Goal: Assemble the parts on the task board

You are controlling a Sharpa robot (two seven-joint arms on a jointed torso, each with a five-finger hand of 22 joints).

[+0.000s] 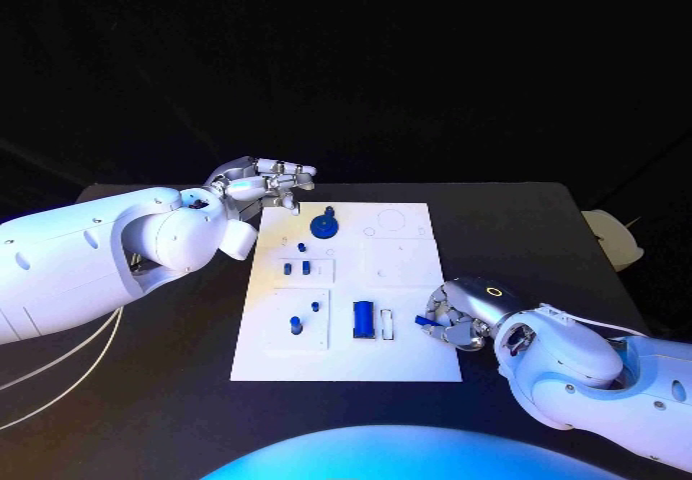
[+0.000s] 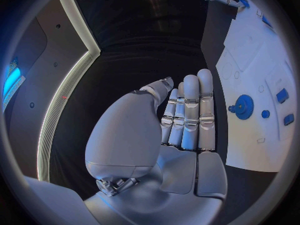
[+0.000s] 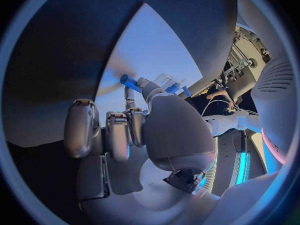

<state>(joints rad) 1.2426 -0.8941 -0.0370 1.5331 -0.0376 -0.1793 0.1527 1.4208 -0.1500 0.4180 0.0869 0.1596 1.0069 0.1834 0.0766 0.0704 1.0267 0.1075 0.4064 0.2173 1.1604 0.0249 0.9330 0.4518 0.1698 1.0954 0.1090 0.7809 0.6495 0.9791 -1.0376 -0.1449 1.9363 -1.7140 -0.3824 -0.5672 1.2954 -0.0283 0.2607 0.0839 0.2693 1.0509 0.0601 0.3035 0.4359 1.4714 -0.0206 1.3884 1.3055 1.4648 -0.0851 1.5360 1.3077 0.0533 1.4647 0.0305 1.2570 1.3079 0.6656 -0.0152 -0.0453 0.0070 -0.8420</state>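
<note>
On the task board [image 1: 411, 365], right hand [image 1: 459, 318] pinches a blue part [image 1: 426, 321]

The right silver many-fingered hand [image 3: 134, 135] curls over the white plate of the task board [image 3: 156, 50], its fingers [image 3: 81, 130] bent inward. A small blue rod-shaped part [image 3: 130, 82] is pinched at the fingertips, well above the board's surface.
</note>
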